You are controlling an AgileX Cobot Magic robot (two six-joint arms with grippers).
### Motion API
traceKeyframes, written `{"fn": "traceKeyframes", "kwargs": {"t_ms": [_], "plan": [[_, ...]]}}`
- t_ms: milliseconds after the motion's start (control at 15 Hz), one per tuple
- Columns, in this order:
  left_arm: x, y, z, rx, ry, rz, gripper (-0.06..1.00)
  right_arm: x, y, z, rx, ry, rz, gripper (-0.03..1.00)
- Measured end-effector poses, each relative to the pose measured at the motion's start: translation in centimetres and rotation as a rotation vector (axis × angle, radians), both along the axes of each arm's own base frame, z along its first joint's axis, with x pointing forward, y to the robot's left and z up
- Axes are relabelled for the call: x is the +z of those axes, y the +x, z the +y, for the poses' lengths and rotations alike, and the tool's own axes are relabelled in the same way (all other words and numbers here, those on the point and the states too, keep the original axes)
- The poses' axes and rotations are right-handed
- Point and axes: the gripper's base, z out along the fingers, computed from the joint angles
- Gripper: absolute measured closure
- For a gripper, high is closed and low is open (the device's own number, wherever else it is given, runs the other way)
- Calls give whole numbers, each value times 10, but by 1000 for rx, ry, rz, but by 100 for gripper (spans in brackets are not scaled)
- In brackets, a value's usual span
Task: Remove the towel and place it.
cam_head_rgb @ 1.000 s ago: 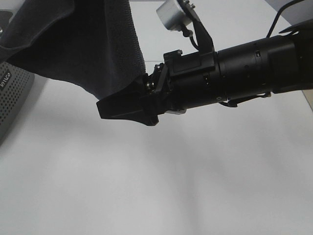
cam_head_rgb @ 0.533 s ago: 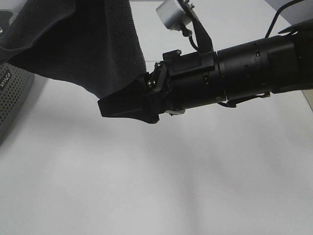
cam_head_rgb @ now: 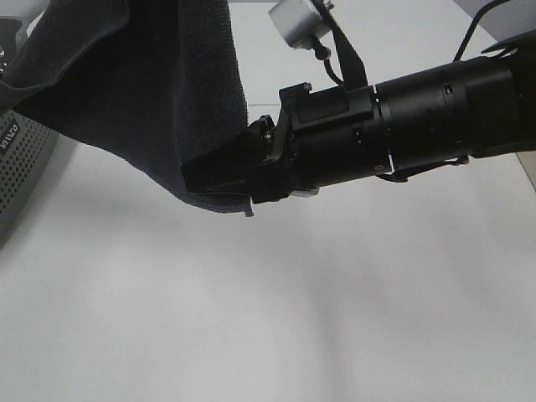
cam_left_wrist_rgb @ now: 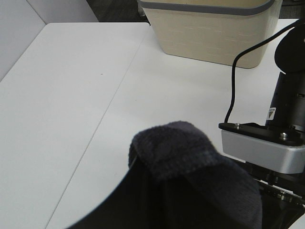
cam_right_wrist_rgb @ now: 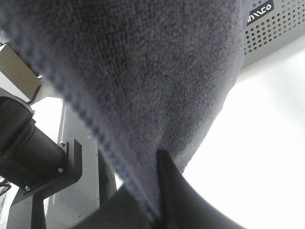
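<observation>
The towel [cam_head_rgb: 167, 92] hung in the upper left of the frame, clear of the surface [cam_head_rgb: 293, 318], likely so it could be carried. Your right hand [cam_head_rgb: 197, 174] was pinched shut on its lower hem, probably to spread it; your left hand, hidden under cloth, was closed too.

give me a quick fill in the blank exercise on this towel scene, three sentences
1. The right gripper has its fingers ___ on the lower corner of the towel.
2. The walls of the grey basket are dotted with small ___.
3. The towel hangs above a table whose top is ___ in colour.

Missing words: shut; holes; white
</observation>
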Motion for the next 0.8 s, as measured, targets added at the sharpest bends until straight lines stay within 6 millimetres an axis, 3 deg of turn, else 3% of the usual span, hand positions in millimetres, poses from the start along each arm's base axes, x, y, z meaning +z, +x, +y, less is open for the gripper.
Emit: {"fn": "traceKeyframes", "kwargs": {"t_ms": [333, 600, 800], "plan": [[-6, -2, 3, -8, 69, 30, 94, 3, 6, -1, -91, -7, 51, 96], [-8, 0, 7, -35, 175, -50, 94, 43, 5, -5, -124, -35, 72, 96], [-8, 0, 7, -66, 207, -90, 94, 83, 9, -10, -151, -155, 53, 96]]}}
